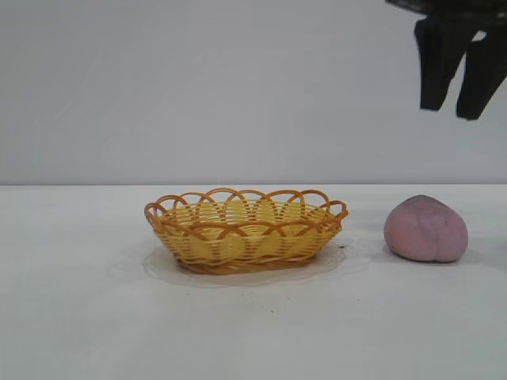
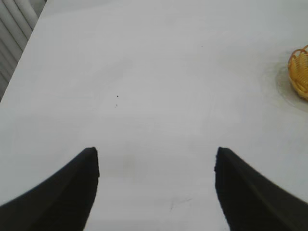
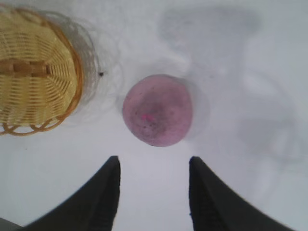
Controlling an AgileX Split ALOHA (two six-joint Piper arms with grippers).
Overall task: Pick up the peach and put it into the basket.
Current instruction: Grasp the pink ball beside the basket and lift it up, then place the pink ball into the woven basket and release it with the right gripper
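Observation:
The dull pink peach [image 1: 426,229] sits on the white table, to the right of the yellow-orange wicker basket [image 1: 245,229]. My right gripper [image 1: 451,111] hangs open and empty high above the peach. In the right wrist view the peach [image 3: 158,109] lies below and just ahead of the open right gripper [image 3: 154,161], with the basket [image 3: 36,72] beside it. The basket holds nothing. My left gripper [image 2: 156,153] is open and empty over bare table, away from both; only the basket's rim [image 2: 299,72] shows at the edge of its view.
The white table [image 1: 95,317] stretches wide around the basket and peach. A table edge with a ribbed grey surface [image 2: 17,29] beyond it shows in the left wrist view.

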